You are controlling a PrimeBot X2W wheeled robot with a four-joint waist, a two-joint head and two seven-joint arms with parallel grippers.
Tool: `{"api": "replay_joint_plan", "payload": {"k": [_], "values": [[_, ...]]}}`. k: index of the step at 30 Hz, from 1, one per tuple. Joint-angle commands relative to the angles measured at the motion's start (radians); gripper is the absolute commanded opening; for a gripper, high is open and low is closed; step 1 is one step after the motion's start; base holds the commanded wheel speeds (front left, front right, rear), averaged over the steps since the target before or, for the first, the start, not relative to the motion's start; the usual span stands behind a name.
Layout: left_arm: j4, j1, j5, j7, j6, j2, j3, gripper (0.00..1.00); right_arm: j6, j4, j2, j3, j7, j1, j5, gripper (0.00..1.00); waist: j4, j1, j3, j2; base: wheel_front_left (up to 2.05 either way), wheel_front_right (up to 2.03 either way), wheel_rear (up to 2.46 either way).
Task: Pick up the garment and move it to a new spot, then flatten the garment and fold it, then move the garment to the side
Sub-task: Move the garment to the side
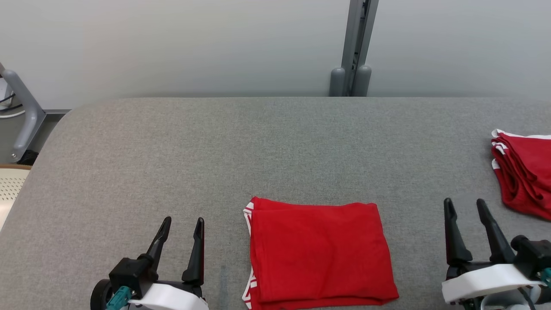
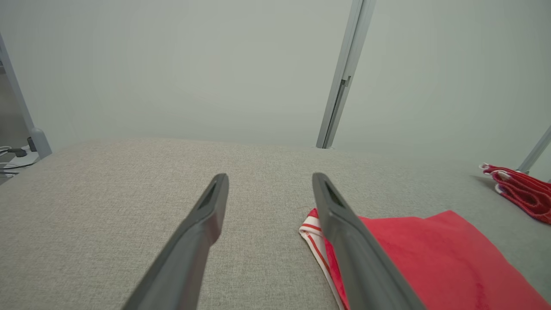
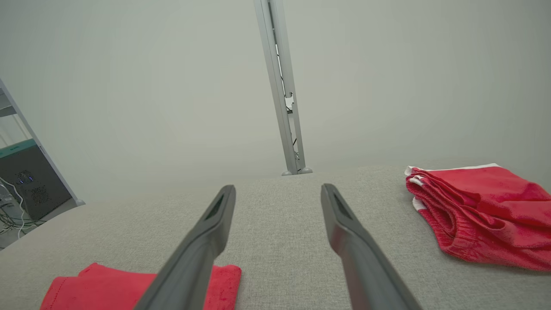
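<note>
A red garment with white trim lies folded into a flat rectangle near the front edge of the grey padded table. It also shows in the left wrist view and in the right wrist view. My left gripper hovers open to the garment's left, nothing between its fingers. My right gripper stands open to the garment's right, also empty, its fingers pointing toward the far wall.
A pile of folded red garments with white edging sits at the table's right edge, close beyond my right gripper. A grey metal post rises behind the table. A grey frame stands off the left corner.
</note>
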Motion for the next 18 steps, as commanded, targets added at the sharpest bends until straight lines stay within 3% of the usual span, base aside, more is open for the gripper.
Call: {"api": "replay_joint_plan", "payload": {"k": [1, 11, 18], "values": [[0.000, -0.007, 0.008, -0.004, -0.005, 0.003, 0.007, 1.00, 0.001, 0.016, -0.003, -0.001, 0.022, 0.000, -0.009, 1.00, 0.001, 0.0000, 0.001, -0.0001, 0.00, 0.00, 0.00], [-0.001, -0.020, 0.014, -0.004, -0.014, -0.004, 0.011, 1.00, 0.001, 0.102, -0.006, 0.079, 0.287, -0.019, 0.002, 1.00, 0.018, 0.0000, 0.022, -0.0001, 0.00, 0.00, 0.00], [-0.001, -0.038, 0.014, -0.003, -0.017, -0.008, 0.011, 1.00, 0.001, 0.133, -0.068, 0.158, 0.434, -0.083, 0.098, 1.00, 0.038, 0.0000, 0.055, -0.0001, 0.00, 0.00, 0.00]]}}
